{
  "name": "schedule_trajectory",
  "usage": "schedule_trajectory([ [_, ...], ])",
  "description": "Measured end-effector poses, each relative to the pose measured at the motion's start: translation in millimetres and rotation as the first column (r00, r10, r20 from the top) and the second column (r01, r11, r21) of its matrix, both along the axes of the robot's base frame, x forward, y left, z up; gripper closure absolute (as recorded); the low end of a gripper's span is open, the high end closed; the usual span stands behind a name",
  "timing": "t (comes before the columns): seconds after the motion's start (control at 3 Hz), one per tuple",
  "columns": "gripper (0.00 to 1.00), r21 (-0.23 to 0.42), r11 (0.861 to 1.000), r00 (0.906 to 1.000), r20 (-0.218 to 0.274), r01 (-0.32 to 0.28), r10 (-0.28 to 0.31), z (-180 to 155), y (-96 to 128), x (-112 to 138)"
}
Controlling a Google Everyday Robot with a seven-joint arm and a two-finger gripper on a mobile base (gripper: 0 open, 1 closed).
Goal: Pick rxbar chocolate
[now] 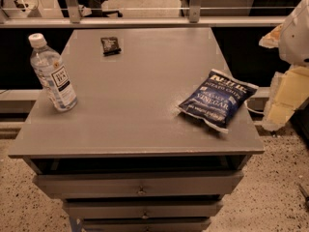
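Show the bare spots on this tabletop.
Widest bare patch: the table middle, bordered by the water bottle on the left, the chip bag on the right and the rxbar chocolate at the far edge. The far right corner behind the bag is bare too. Tightest by the bag, where the hand hangs off the table's right side.

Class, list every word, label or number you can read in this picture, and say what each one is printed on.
"VINEGAR": on the blue chip bag, front right of the table.
Other lines on that bag: too blurred to read.
Label on the water bottle: too blurred to read.
Print on the rxbar chocolate: too small to read.
The gripper, right of the table: no text visible.
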State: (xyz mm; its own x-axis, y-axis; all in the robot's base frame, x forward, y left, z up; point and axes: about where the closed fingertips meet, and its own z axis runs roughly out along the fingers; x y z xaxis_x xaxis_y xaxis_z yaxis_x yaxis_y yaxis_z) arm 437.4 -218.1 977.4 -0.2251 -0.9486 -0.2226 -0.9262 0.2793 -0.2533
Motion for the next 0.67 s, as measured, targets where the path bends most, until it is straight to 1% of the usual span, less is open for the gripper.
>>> schedule_trajectory([
  [0.33,0.00,0.000,1.000,1.0000,0.000,0.000,0.000,0.1,0.1,0.1],
  [0.67,0.00,0.026,1.000,0.9999,0.011,-0.010,0.009,1.0,3.1,5.9],
])
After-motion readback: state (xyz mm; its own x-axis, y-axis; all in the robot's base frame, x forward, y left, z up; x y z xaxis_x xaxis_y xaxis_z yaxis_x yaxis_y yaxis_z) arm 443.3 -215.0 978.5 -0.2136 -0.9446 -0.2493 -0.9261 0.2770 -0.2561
